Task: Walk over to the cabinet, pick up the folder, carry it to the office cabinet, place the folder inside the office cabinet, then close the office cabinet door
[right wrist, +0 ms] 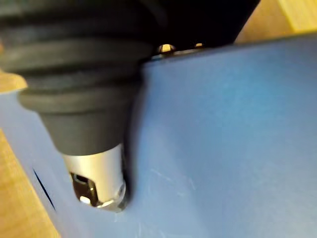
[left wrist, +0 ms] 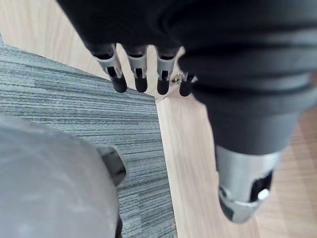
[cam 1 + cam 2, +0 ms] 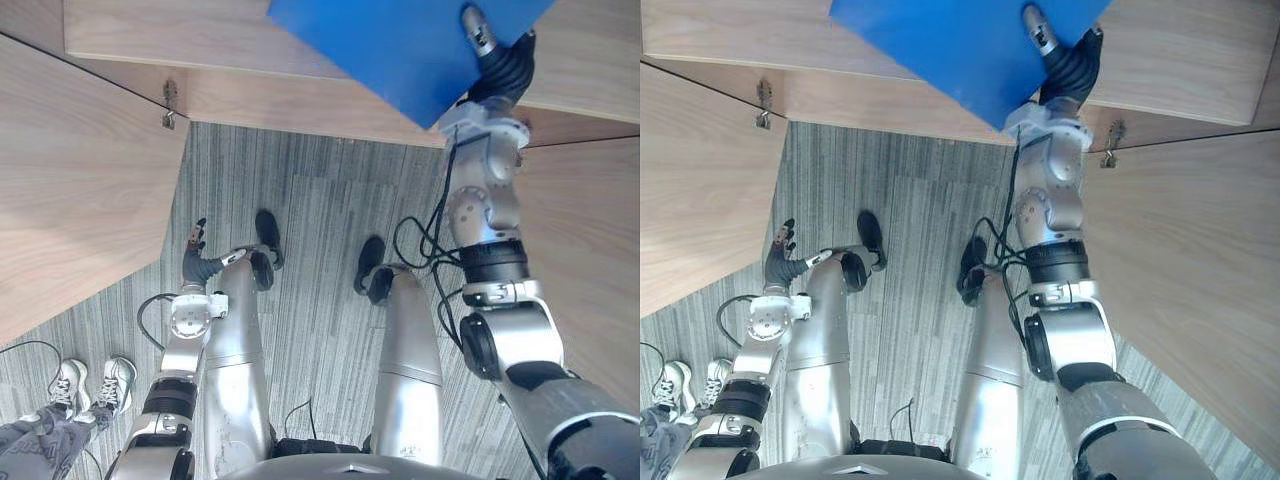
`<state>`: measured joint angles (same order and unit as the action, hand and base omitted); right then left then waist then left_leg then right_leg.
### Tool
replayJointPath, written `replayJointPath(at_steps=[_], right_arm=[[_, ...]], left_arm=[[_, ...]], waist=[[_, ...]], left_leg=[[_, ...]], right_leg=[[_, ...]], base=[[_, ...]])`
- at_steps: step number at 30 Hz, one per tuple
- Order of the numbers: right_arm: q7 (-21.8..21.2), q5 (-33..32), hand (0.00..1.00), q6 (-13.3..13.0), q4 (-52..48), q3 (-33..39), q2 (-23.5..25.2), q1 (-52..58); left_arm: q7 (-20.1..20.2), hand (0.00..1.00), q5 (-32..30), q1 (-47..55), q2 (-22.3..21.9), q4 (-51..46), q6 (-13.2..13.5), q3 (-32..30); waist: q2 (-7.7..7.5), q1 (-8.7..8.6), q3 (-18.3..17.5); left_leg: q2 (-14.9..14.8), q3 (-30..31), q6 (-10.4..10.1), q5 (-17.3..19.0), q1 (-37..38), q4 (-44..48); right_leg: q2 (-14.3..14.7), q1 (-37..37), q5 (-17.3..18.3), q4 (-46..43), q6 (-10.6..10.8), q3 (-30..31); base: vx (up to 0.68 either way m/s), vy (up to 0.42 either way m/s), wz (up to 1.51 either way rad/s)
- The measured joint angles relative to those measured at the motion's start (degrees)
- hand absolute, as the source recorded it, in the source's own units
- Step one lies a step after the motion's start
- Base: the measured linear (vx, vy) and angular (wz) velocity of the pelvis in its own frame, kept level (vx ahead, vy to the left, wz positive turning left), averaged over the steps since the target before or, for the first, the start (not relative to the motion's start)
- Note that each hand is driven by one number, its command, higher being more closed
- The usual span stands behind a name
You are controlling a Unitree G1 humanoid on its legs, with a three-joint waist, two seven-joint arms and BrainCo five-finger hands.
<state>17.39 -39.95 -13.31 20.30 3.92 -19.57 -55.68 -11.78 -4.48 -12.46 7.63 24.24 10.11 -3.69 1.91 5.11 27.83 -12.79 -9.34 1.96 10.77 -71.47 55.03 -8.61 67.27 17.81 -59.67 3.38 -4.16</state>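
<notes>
Folder: blue, held at the wooden cabinet.
Right hand: thumb pinching it.
Left hand: fingers relaxed, empty, hanging low.
Progress: apparently picked up and carried; placing inside and closing the door remain.

The thin blue folder, flat and closed, is pinched near one corner by the right robot hand, over the wooden office cabinet.

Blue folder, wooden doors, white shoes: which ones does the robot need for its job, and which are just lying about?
For the job: the blue folder, pinched in the right hand; the cabinet; its open door.

Just there: a person's white shoes; the grey carpet; the left hand, hanging open.
</notes>
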Motion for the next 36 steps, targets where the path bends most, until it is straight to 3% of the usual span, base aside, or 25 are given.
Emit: replayJointPath(at_steps=[9, 19, 27, 28, 36], right_arm=[[3.3, -5.7, 1.0, -0.3, 3.7, 5.0, -1.3, -4.3], [7.7, -14.1, 1.0, -0.8, 9.0, 8.6, 0.9, -5.5], [13.5, -18.9, 1.0, -3.5, 10.1, 12.6, 3.4, -7.9], [14.4, -19.1, 0.0, -3.9, 10.2, 12.7, 3.7, -8.4], [16.7, -19.4, 0.0, -4.0, 12.5, 13.0, 5.6, -12.8]], left_arm=[[-0.7, 0.0, 2.1, 0.0, -2.2, 0.2, -0.1, -0.7], [-3.0, 0.0, 2.2, 0.0, -3.2, 6.5, -0.5, -1.4], [-5.1, 0.0, 3.3, -0.4, -3.8, 8.2, -1.1, -2.4], [-5.3, 0.0, 3.3, -0.4, -3.8, 8.4, -1.2, -2.4], [-6.6, 0.0, 3.3, -1.8, -4.4, 10.8, -2.5, -3.2]], waist=[[0.08, 0.35, -0.7], [-0.07, -0.15, -5.3], [0.01, -0.28, -5.6], [-0.02, -0.3, -5.8], [0.02, -0.18, -6.0]], left_leg=[[0.0, 0.9, 0.4, -0.4, -0.6, -0.3], [0.2, 0.9, -0.1, -1.2, -0.3, -2.3], [0.3, 1.5, -0.5, -2.7, 0.6, -4.9], [0.3, 1.5, -0.7, -3.1, 0.6, -5.7], [0.3, 1.8, -1.5, -5.5, 2.1, -9.8]], right_leg=[[0.0, -0.1, 0.3, 0.4, -0.4, -1.2], [0.1, -0.2, 0.3, 1.6, -0.8, -1.6], [0.3, -1.3, -0.5, 3.8, -1.4, -2.8], [0.4, -1.3, -0.7, 4.4, -1.6, -3.0], [0.9, -2.4, -1.7, 6.9, -2.5, -4.1]], base=[[0.01, -0.017, 0.02], [0.0, -0.003, 0.0], [0.0, -0.01, 0.03], [0.0, 0.0, 0.0], [0.0, -0.004, 0.01]])
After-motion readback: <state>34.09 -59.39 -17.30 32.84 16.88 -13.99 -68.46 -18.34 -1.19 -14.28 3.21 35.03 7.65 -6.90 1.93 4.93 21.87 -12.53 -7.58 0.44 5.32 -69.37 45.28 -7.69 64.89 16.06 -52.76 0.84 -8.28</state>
